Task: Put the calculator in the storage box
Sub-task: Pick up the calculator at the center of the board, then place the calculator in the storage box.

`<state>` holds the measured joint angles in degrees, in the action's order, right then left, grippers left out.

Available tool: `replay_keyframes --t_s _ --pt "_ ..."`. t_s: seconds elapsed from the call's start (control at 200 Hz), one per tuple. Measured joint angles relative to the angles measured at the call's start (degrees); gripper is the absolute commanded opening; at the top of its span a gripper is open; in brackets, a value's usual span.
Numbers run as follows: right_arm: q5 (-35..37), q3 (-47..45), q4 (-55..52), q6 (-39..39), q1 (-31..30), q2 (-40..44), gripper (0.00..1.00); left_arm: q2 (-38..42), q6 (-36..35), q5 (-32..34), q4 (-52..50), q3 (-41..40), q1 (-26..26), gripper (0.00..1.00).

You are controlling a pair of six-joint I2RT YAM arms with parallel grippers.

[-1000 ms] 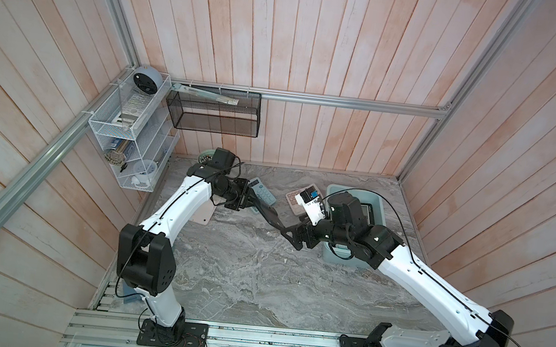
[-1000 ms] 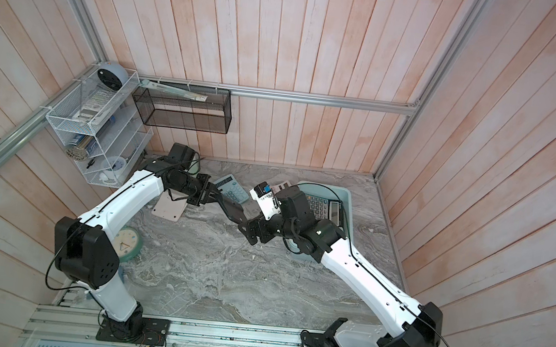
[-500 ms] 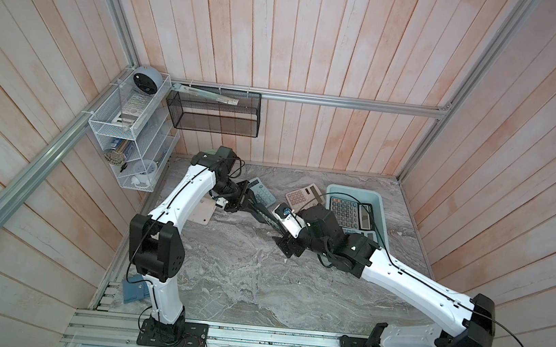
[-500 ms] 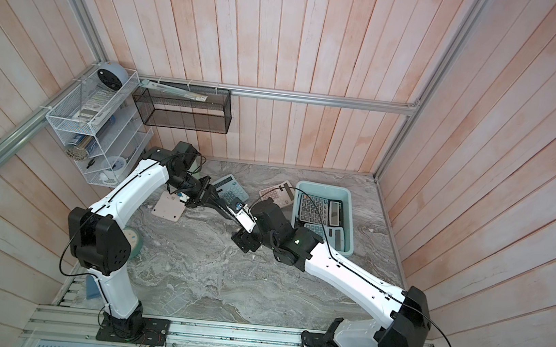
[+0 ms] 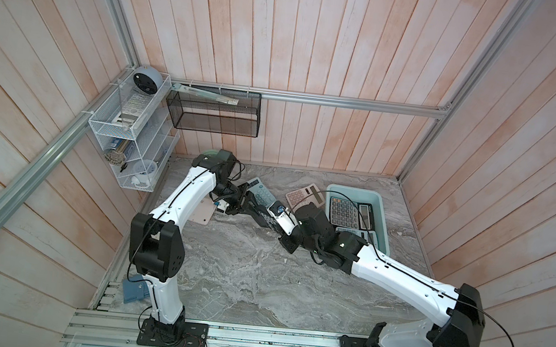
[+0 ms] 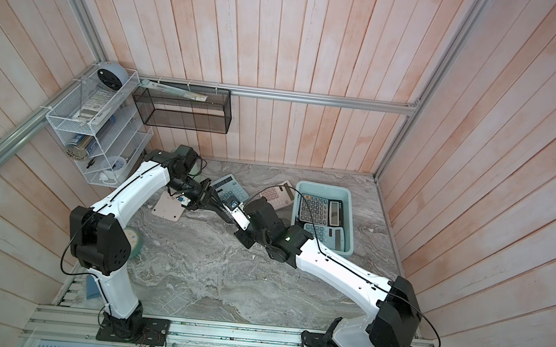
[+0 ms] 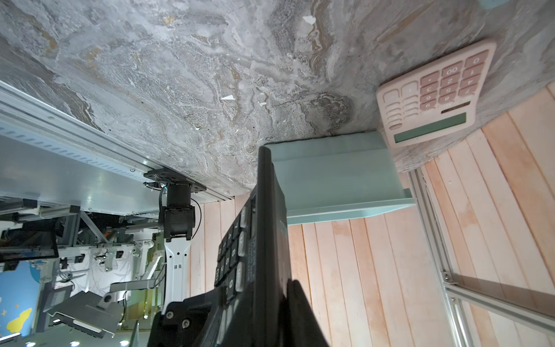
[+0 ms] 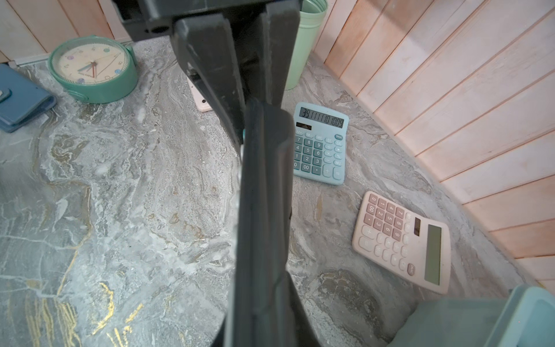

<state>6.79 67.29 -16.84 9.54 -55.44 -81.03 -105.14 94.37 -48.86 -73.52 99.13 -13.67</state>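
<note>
Marble tabletop (image 5: pixel 240 277) bare in front, pink calculator (image 5: pixel 305 197) beside storage box (image 5: pixel 353 189)

Storage box (image 8: pixel 468 324) (blurred) and blue wallet (image 8: pixel 21 99), partly beyond the right wrist view.

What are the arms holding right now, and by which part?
One black flat calculator, edge-on: jaws of the left gripper clamp one end, jaws of the right gripper the opposite end.

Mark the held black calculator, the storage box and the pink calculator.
black calculator (image 7: pixel 270 228), left wrist view, dark side edge.
storage box (image 5: pixel 383 225), in a top view, right rim.
pink calculator (image 8: pixel 386 223), right wrist view, keypad.
</note>
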Motion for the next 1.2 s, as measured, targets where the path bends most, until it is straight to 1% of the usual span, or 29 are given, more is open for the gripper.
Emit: replay_keyframes --t_s 0.11,0.16,0.18,0.23,0.305,0.345,0.385,0.405,0.415,0.5,0.63,0.77,0.885,1.03,1.2 --pt "-0.3 0.4 -0.7 -1.0 0.1 -0.2 0.00 0.0 0.2 -0.2 0.2 -0.3 0.0 0.00" --pt "-0.3 0.8 -1.2 -1.6 0.1 -0.3 0.00 -0.1 0.3 -0.3 0.4 -0.3 0.0 0.08" --pt "-0.3 1.0 -1.5 -1.9 0.2 -0.3 0.00 -0.1 0.3 -0.3 0.6 -0.3 0.0 0.13" --pt "-0.9 1.6 -2.6 -3.6 0.7 -0.3 0.00 -0.1 0.1 -0.5 1.5 -0.2 0.0 0.30" --pt "-2.8 2.8 -4.5 -6.8 2.8 -0.3 0.00 -0.3 -1.5 0.0 3.4 0.6 0.2 0.59" --pt "-4.2 3.8 -6.0 -9.1 4.9 -0.2 0.00 -0.3 -2.4 0.7 4.4 1.4 0.7 0.76" --pt "-5.4 4.8 -7.6 -11.2 7.4 0.0 0.00 -0.3 -3.2 1.6 5.4 2.4 1.3 0.88" --pt "-5.9 5.4 -8.4 -12.2 8.8 0.2 0.00 -0.3 -3.7 2.1 5.9 3.0 1.6 0.97" --pt "-6.1 5.6 -8.8 -12.7 9.5 0.2 0.00 -0.3 -4.2 2.4 6.1 3.3 1.8 0.99" --pt "-8.6 8.0 -12.5 -16.3 15.7 1.5 0.00 -0.3 -6.5 5.0 8.0 5.6 3.0 1.00" --pt "-13.3 12.6 -19.3 -21.5 26.5 3.8 0.00 -0.3 -12.7 9.4 9.8 7.8 3.7 1.00" --pt "-20.4 17.0 -25.6 -25.6 38.4 4.8 0.00 0.0 -19.3 13.5 10.6 7.6 3.4 1.00" --pt "-26.2 17.5 -29.5 -28.4 46.7 4.6 0.00 0.2 -22.8 15.1 11.5 5.7 3.3 1.00" --pt "-31.1 17.6 -33.7 -31.1 53.8 1.9 0.00 0.2 -25.7 16.4 11.6 4.3 3.1 1.00" --pt "-37.0 19.2 -36.4 -32.5 58.3 -5.6 0.00 0.2 -27.8 16.6 11.9 4.2 2.1 1.00"
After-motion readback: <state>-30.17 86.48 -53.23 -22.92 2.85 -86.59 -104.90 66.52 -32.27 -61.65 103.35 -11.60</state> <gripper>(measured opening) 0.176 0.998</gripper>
